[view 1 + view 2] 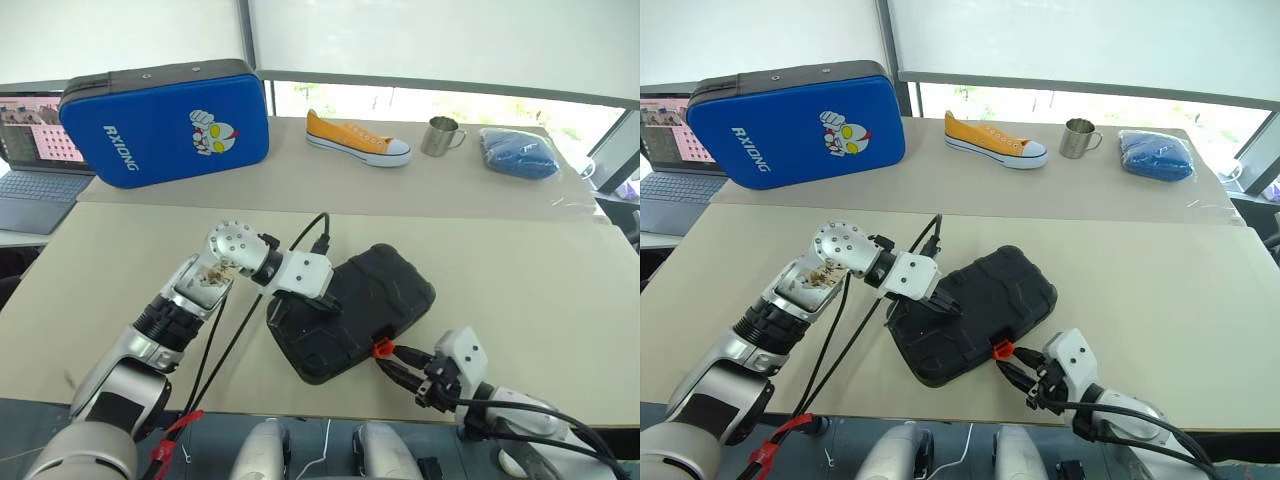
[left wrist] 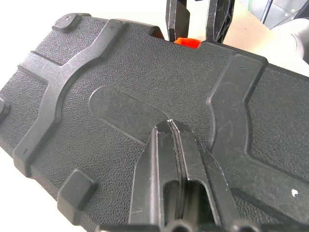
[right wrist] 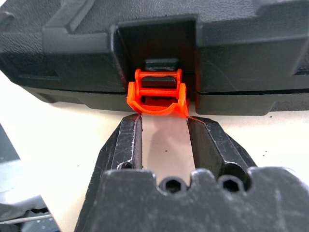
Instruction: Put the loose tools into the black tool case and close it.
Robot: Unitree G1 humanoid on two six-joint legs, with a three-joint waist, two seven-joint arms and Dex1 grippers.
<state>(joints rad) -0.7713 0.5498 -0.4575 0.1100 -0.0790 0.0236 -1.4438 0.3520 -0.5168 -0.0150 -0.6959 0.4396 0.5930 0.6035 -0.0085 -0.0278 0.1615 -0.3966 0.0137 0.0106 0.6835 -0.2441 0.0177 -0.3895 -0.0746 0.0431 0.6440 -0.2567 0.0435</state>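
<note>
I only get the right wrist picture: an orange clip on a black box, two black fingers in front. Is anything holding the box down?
Observer: Yes. The left gripper, fingers shut together, presses on the lid of the black tool case.
Operator: Is the lid down all the way?
Observer: From above it lies flat on the base, with the orange latch at the near edge.
Operator: What else is on that table?
Observer: Nothing loose near the case. On the far table sit a blue zip case, a yellow shoe and a metal mug.
</note>
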